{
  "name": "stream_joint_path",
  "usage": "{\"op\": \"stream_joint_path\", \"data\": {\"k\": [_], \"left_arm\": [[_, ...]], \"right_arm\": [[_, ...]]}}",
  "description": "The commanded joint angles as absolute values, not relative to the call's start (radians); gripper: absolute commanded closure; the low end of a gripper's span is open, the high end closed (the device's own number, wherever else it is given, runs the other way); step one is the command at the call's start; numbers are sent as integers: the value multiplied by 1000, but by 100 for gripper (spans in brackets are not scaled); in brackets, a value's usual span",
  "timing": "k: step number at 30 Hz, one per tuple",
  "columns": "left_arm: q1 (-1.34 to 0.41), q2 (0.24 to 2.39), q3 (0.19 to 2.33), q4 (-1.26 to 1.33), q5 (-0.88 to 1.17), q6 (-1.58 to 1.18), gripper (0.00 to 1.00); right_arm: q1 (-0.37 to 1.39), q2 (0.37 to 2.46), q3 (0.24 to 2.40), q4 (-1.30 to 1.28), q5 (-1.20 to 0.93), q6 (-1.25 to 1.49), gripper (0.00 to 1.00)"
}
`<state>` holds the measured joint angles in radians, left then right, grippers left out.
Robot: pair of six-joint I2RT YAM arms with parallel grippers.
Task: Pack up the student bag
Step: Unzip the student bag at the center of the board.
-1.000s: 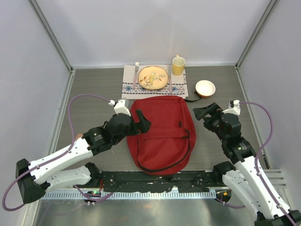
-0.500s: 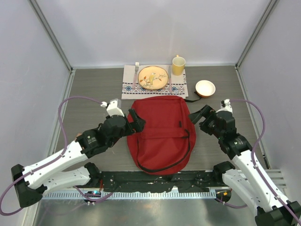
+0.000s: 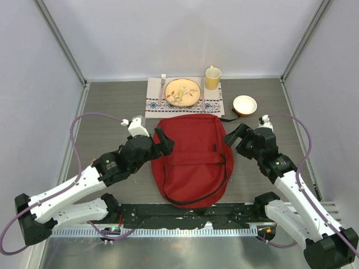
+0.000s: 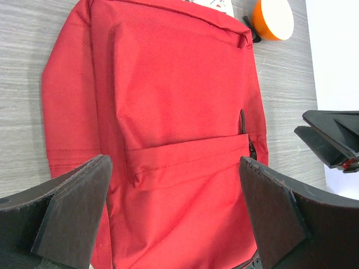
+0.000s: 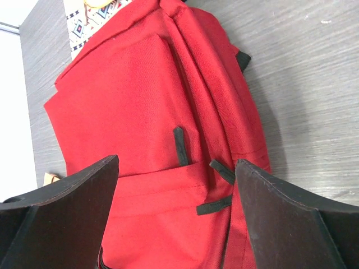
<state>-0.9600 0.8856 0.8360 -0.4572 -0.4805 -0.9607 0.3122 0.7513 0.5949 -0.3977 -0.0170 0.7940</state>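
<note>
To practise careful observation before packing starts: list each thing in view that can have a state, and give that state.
student bag, lying flat, front pocket up, apparently closed
left tool, open, holding nothing
right tool, open, holding nothing
mug, upright
bowl, upright, looks empty
plate, lying flat

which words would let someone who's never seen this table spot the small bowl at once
Find the big red backpack in the middle. Just beyond its far right corner, right of the patterned placemat, sits the small bowl. It is white inside, orange outside, and stands on bare table, unlike the plate.
</note>
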Motion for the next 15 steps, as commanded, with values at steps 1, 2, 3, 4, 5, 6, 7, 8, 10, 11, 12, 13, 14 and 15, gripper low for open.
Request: {"op": "stream_joint_path", "data": {"k": [1, 2, 3, 4, 5, 6, 7, 8, 10, 11, 12, 13, 14, 15], "left_arm": [[-954, 969, 933, -388, -496, -905, 0], [-954, 991, 948, -385, -483, -894, 1], [-954, 1037, 983, -380, -477, -884, 0], [-954, 1060, 1000, -370, -466, -859, 0], [-954, 1087, 1020, -362, -439, -839, 0], [-954, 1121, 1066, -362, -430, -827, 0], [-954, 1185, 1093, -373, -416, -816, 1], [-954, 1225, 1158, -380, -394, -778, 0], [-954, 1334, 1225, -426, -390, -753, 0], [-954, 1365, 1279, -436, -388, -732, 0], [-954, 1391, 1301, -437, -384, -721, 0], [-954, 1423, 1321, -439, -376, -713, 0], [-954, 1474, 1359, -440, -367, -704, 0], [-954, 1505, 1377, -442, -344, -703, 1]], "right_arm": [[310, 801, 698, -362, -5, 744, 10], [310, 814, 706, -364, -5, 744, 10], [310, 827, 715, -362, -18, 747, 10], [310, 845, 713, -361, -29, 749, 10], [310, 848, 706, -362, -34, 755, 10], [310, 847, 680, -361, -26, 759, 11], [310, 844, 664, -367, -14, 764, 11], [310, 829, 648, -368, -5, 772, 11], [308, 812, 588, -356, 38, 790, 16], [307, 801, 572, -351, 37, 799, 17], [305, 795, 546, -345, 32, 807, 19], [305, 793, 539, -347, 26, 822, 19], [305, 790, 531, -347, 26, 830, 20], [304, 790, 520, -351, 31, 842, 23]]}}
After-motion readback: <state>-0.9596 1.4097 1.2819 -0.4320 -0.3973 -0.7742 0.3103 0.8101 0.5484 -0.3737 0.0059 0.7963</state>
